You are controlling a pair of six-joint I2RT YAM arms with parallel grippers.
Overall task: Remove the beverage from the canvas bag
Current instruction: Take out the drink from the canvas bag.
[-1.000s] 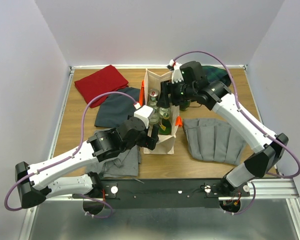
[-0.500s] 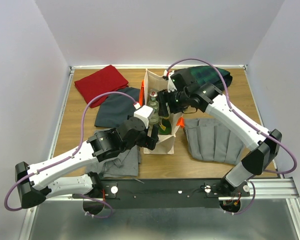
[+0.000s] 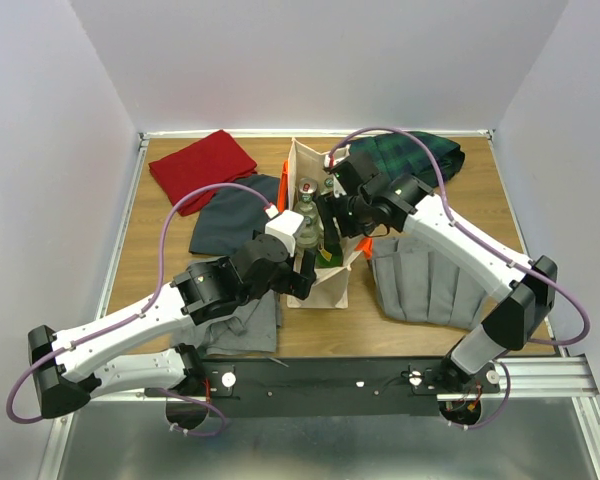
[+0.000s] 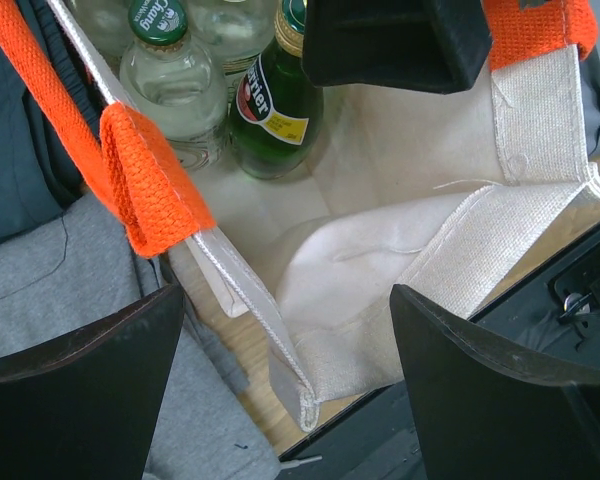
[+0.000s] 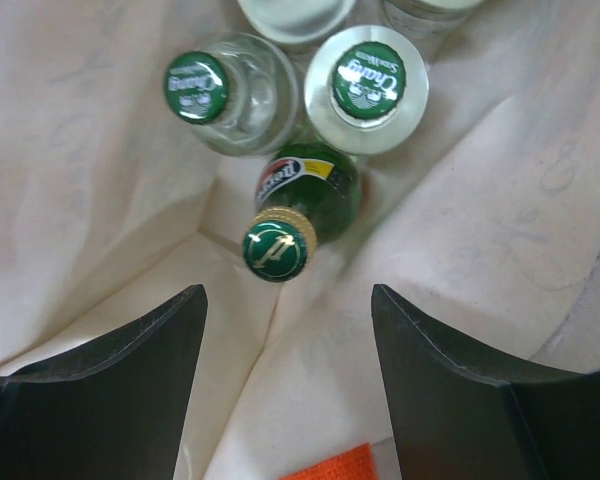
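I see the desk with the canvas bag standing open near its middle, grey cloth to its right and a red cloth at the far left. My right hand hangs over the bag's mouth, fingers spread and released, grasping nothing. My left hand is wide apart at the bag's near rim, straddling the wall by an orange handle, not clenched. Inside, a green bottle stands upright just beside two clear bottles, just below my right fingers.
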